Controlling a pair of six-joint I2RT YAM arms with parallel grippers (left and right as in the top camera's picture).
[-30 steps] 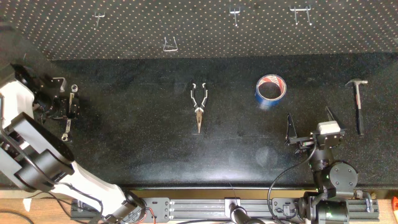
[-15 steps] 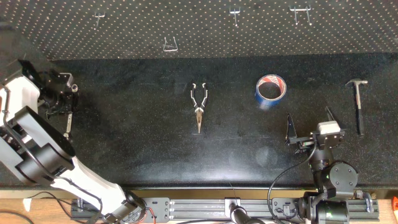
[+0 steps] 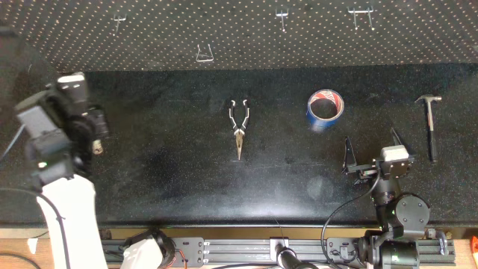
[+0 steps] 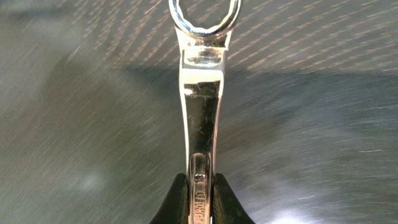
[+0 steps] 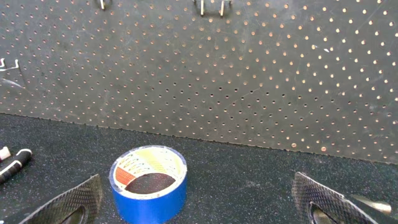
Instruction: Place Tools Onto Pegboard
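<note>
My left gripper (image 4: 201, 194) is shut on the shank of a silver combination wrench (image 4: 202, 93), whose ring end points away from the fingers above the black mat. In the top view the left arm (image 3: 67, 123) is lifted at the table's left side. Pliers (image 3: 239, 125) with white-tipped handles lie in the middle of the mat. A blue tape roll (image 3: 326, 109) (image 5: 149, 183) stands right of them, and a hammer (image 3: 429, 125) lies at the far right. My right gripper (image 3: 371, 153) (image 5: 198, 205) stands open near the front edge, short of the tape.
The pegboard (image 3: 239, 33) (image 5: 249, 81) runs along the back with metal hooks: a wire loop hook (image 3: 204, 54), a single hook (image 3: 281, 15), a double hook (image 3: 361, 15) and a small hook (image 3: 118, 19) at the left. Open mat lies between the tools.
The left arm has lifted the wrench off the mat at the far left and swung it up and to the right. The right arm has kept still.
</note>
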